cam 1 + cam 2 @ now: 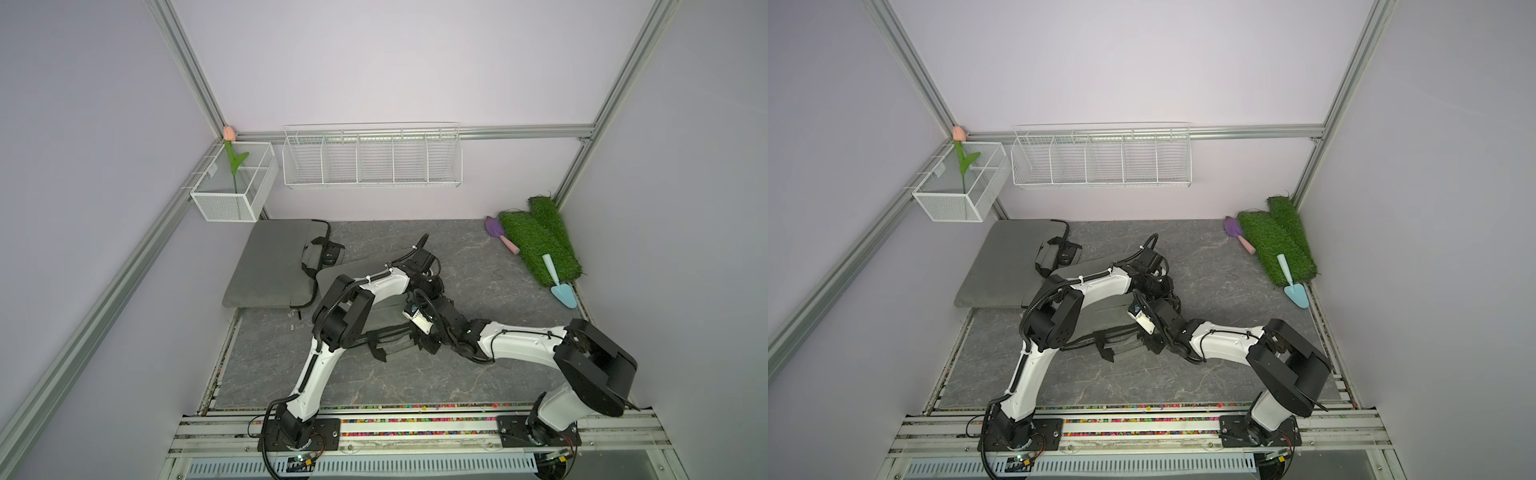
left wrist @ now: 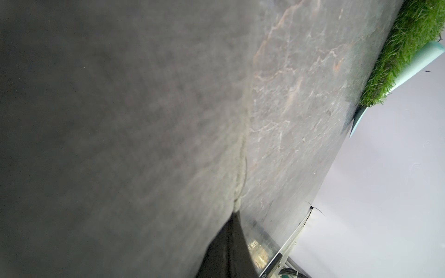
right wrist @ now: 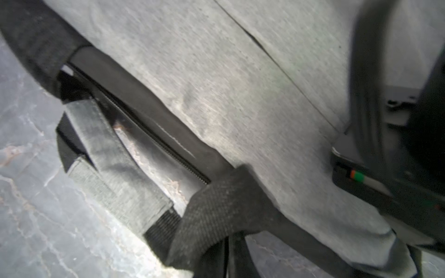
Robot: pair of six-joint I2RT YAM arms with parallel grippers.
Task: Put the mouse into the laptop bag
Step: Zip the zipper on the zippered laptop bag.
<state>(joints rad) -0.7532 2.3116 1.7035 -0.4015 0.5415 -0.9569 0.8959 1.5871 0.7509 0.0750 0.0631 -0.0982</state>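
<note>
Two grippers: left gripper (image 1: pixel 433 291), right gripper (image 1: pixel 428 345) closed narrow; held thing unclear.
Handling: small black plastic mouse (image 1: pixel 331 254), likely light, rigid, slick; pinch its flanks.

The grey, stone-patterned tabletop (image 1: pixel 478 257) carries a laptop bag (image 1: pixel 361 266) in the middle (much of it hidden under the arms). A second grey bag (image 1: pixel 270 262) lies flat at the back left. A small dark thing beside its handles is possibly the mouse (image 1: pixel 330 254). At the back right lie two grass rolls (image 1: pixel 536 245), with a purple trowel (image 1: pixel 500 235) just beside them. A teal trowel (image 1: pixel 561 289) has its blade on the tabletop.
</note>
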